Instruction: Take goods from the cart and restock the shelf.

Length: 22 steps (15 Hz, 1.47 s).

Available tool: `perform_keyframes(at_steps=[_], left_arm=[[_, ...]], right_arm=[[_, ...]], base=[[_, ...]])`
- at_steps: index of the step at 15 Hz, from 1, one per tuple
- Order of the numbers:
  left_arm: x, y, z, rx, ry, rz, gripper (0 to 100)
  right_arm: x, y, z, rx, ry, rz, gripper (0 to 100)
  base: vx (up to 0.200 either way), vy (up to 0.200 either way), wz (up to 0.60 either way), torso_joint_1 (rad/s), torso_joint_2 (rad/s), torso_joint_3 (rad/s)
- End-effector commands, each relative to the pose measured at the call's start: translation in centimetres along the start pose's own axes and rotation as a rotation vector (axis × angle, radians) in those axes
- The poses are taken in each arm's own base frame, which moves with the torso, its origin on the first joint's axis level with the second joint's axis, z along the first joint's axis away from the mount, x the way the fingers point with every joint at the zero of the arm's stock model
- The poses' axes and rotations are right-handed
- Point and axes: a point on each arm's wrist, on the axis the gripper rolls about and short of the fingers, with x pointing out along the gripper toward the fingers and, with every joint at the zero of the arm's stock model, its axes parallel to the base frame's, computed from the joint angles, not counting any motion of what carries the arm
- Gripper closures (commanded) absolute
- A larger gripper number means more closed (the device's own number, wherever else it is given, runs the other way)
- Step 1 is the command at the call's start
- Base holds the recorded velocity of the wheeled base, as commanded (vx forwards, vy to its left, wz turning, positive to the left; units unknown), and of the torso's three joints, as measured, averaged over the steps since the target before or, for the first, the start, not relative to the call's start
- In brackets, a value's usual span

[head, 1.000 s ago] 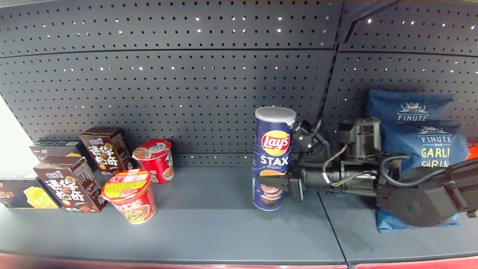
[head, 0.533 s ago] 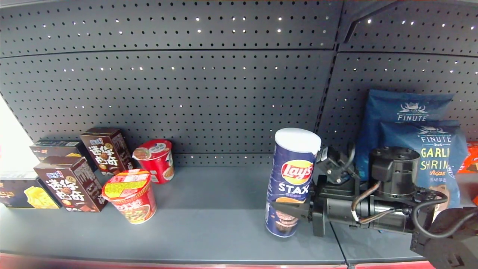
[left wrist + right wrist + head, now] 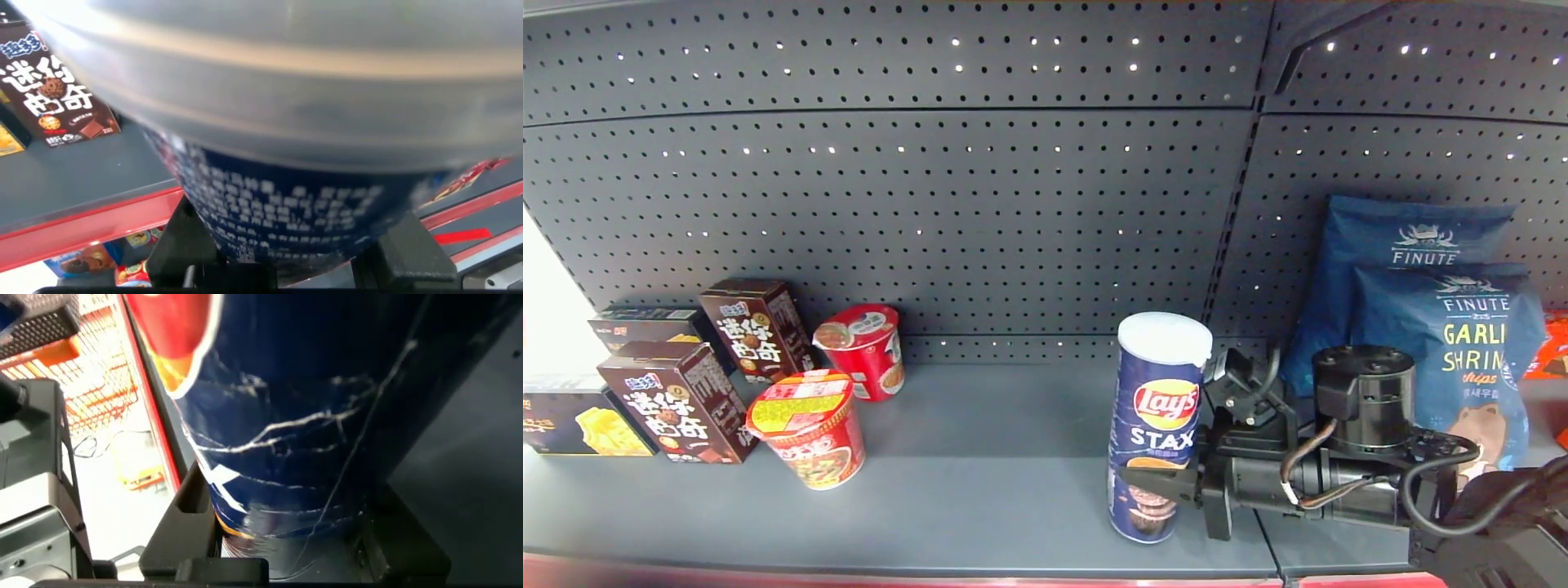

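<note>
Chip can (image 3: 1158,425) is held upright, lid uppermost.

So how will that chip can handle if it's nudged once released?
The chip can, held upright near the shelf front, is tall and narrow: probably tips easily, then rolls. Its wrap looks glossy in the right gripper, so possibly slippery.

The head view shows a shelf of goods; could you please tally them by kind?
Boxes: 4
Cup noodles: 2
Chip can, gripped by the right hand: 1
Blue snack bags: 2
Orange pack at the edge, kind unclear: 1
Total: 10
</note>
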Motion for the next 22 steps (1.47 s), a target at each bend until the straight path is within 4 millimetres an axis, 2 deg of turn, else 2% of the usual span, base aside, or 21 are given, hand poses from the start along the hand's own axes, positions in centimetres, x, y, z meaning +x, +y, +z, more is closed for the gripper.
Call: perform_keyframes(at_steps=[1,5,6,9,12,13,15,19,22], left_arm=[[0.0,0.0,-0.2,-0.001,0.004,0.000,100],[0.1,0.0,-0.4,-0.002,0.009,0.000,100],[0.1,0.0,-0.4,-0.002,0.009,0.000,100],[0.1,0.0,-0.4,-0.003,0.010,-0.002,100],[0.1,0.0,-0.3,-0.002,0.007,-0.003,100],[0.0,0.0,-0.5,-0.001,0.003,-0.003,100],[-0.1,0.0,-0.5,0.001,-0.006,-0.001,100],[-0.2,0.0,-0.5,0.002,-0.010,-0.001,100],[-0.2,-0.1,-0.4,0.004,-0.016,-0.001,100]], right_arm=[[0.6,-0.2,-0.9,0.017,0.029,0.004,100],[1.7,-0.6,-1.4,0.011,0.025,0.011,100],[1.9,-0.7,-1.4,0.010,0.023,0.008,0],[1.4,-0.5,-1.3,0.014,0.023,-0.003,0],[-1.1,0.9,-1.0,0.009,0.018,-0.025,0],[-2.5,1.7,-1.0,0.007,0.014,-0.027,0],[-3.9,2.2,-1.3,0.016,0.026,-0.056,0],[-6.0,1.9,-2.0,0.045,0.056,-0.148,0],[-6.8,0.4,-2.5,0.078,0.083,-0.244,0]], base=[[0.000,0.000,0.00,0.000,0.00,0.000],[0.000,0.000,0.00,0.000,0.00,0.000],[0.000,0.000,0.00,0.000,0.00,0.000],[0.000,0.000,0.00,0.000,0.00,0.000],[0.000,0.000,0.00,0.000,0.00,0.000],[0.000,0.000,0.00,0.000,0.00,0.000],[0.000,0.000,0.00,0.000,0.00,0.000],[0.000,0.000,0.00,0.000,0.00,0.000],[0.000,0.000,0.00,0.000,0.00,0.000]])
